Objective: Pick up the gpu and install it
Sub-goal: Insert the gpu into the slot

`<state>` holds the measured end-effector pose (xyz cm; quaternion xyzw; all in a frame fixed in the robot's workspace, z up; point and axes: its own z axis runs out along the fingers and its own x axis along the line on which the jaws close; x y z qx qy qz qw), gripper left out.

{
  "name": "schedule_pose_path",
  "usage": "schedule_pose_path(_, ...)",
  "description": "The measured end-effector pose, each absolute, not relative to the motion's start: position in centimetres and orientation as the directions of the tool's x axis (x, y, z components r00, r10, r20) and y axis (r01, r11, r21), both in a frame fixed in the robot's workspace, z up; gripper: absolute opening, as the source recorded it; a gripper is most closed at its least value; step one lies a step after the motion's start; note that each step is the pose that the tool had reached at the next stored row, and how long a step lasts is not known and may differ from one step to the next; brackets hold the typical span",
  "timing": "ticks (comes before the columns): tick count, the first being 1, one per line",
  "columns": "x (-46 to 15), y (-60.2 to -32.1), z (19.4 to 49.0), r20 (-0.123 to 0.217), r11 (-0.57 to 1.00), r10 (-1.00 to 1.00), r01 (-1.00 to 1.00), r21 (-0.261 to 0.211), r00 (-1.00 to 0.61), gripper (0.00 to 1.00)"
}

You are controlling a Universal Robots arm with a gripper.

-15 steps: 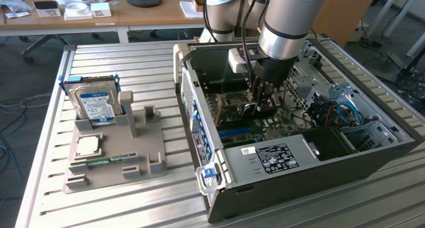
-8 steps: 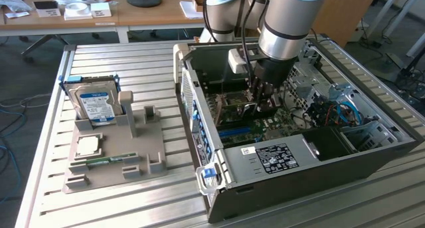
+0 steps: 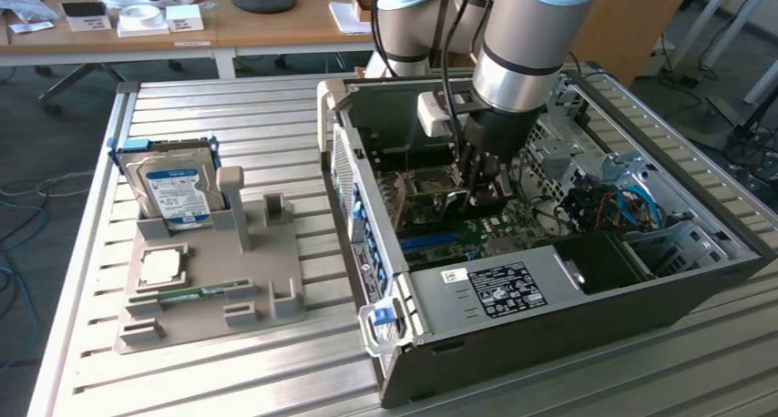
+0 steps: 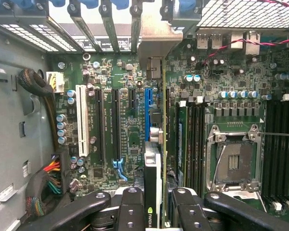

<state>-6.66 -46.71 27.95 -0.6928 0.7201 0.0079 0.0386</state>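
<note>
My gripper (image 3: 476, 191) reaches down into the open computer case (image 3: 680, 289), over the motherboard. In the wrist view the gripper (image 4: 156, 214) is shut on the gpu (image 4: 153, 159), which I see edge-on between the two black fingers (image 4: 130, 209). The thin card runs lengthwise along the blue expansion slot (image 4: 147, 113), and its silver bracket (image 4: 154, 41) meets the row of rear slot openings. I cannot tell whether its lower edge sits in the slot. In the exterior view the gpu (image 3: 453, 201) hangs just below the fingers, close above the board.
A grey fixture (image 3: 261, 280) at the exterior view's left holds the blue-labelled hard drive (image 3: 174, 194), a processor chip (image 3: 164, 267) and a green memory stick (image 3: 195, 294). Inside the case are the white slot (image 4: 82, 120), cable bundles (image 4: 50, 185), an empty processor socket (image 4: 233, 161) and the power supply (image 3: 516, 285).
</note>
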Motion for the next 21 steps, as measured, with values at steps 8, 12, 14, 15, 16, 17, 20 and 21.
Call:
schedule_pose_path(8, -6.7, -46.7, 27.3, -0.066, 0.04, -0.997, -0.998, -0.042, -0.037, 0.27)
schedule_pose_path(12, -6.9, -46.7, 27.3, -0.067, 0.04, -0.997, -0.998, -0.042, -0.037, 0.27)
schedule_pose_path(14, -7.0, -46.7, 27.2, -0.067, 0.04, -0.997, -0.998, -0.042, -0.037, 0.27)
schedule_pose_path(15, -7.0, -46.7, 27.2, -0.067, 0.04, -0.997, -0.998, -0.042, -0.037, 0.27)
schedule_pose_path(16, -7.3, -46.7, 26.6, -0.067, 0.04, -0.997, -0.998, -0.042, -0.037, 0.27)
schedule_pose_path(17, -7.5, -46.7, 26.5, -0.067, 0.04, -0.997, -0.998, -0.042, -0.037, 0.27)
schedule_pose_path(20, -7.7, -46.9, 26.5, -0.067, 0.04, -0.997, -0.998, -0.042, -0.037, 0.27)
schedule_pose_path(21, -7.7, -46.9, 26.5, -0.067, 0.04, -0.997, -0.998, -0.042, -0.037, 0.27)
